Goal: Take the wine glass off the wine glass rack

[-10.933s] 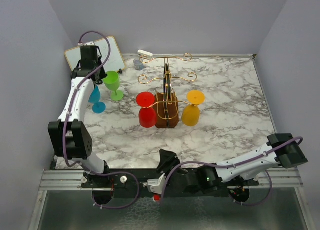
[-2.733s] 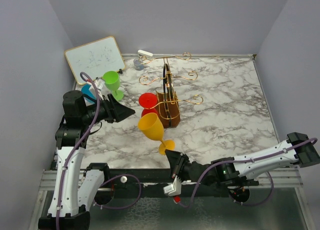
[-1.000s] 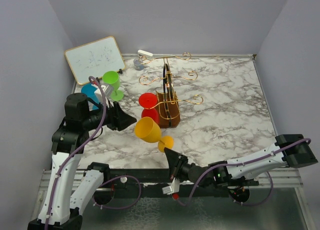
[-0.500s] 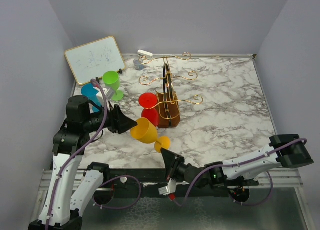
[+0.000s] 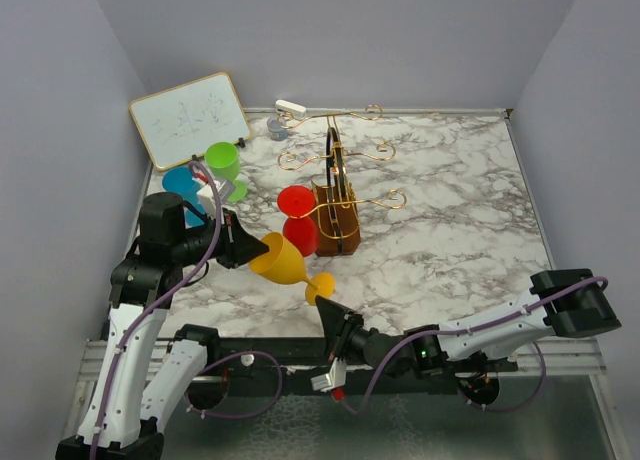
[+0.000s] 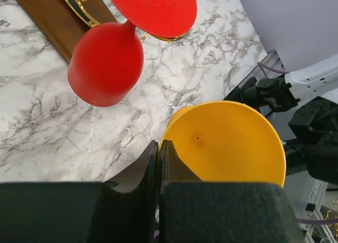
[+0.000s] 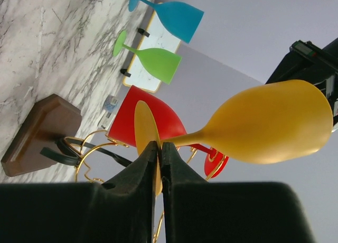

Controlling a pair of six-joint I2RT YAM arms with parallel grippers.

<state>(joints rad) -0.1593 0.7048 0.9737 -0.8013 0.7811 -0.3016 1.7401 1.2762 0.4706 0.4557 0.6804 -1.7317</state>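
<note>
**Top external view.** The left gripper (image 5: 254,252) is closed on the rim of the yellow plastic wine glass (image 5: 281,263). The right gripper (image 5: 326,306) sits at the glass's round foot; how far its fingers are apart cannot be read here. The glass is clear of the wine glass rack (image 5: 336,230) (brown wooden block base, gold wire frame). It hangs in the air above the marble-patterned table (image 5: 450,210), in front of the rack and to its left. Its long axis is tilted: the bowl mouth points up-left toward the left gripper and the foot down-right toward the right gripper. A red plastic wine glass (image 5: 297,225) hangs upside down on the rack.

**Left wrist view.** The left gripper (image 6: 158,151) has its fingers pressed together on the near wall of the yellow plastic wine glass (image 6: 227,142), whose open mouth faces the camera. The red plastic wine glass (image 6: 108,63) hangs beyond it.

**Right wrist view.** The right gripper (image 7: 159,151) has its fingers nearly together, with the thin foot disc of the yellow plastic wine glass (image 7: 269,121) clamped edge-on between them. The stem runs away from the fingers to the bowl
</note>
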